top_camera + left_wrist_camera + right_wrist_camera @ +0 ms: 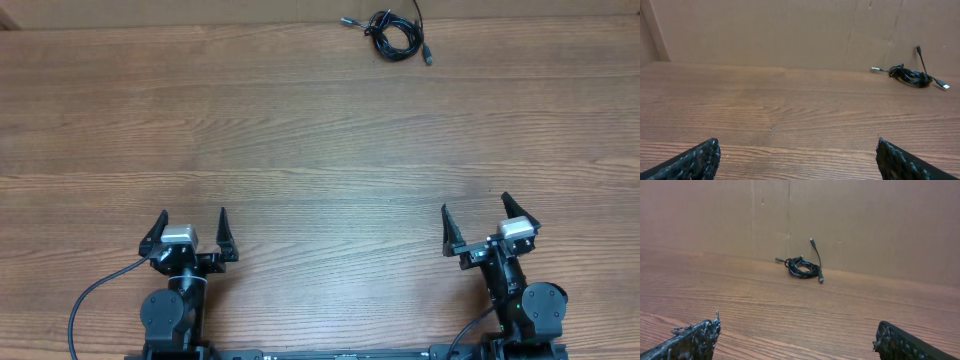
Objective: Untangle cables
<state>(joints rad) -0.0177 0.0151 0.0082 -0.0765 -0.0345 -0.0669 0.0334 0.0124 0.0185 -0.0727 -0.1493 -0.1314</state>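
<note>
I see the cables as one small black bundle at the top edge of the overhead frame, right of centre, against the cardboard wall. Looks like 3 plug ends sticking out, hard to count. Left gripper lower left, right gripper lower right: both spread wide w/ nothing between the fingers, well apart from the bundle on the wooden table.

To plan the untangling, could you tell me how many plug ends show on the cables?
3 plug ends on the cables: one left, one sticking up, one front right; others may be hidden.
</note>
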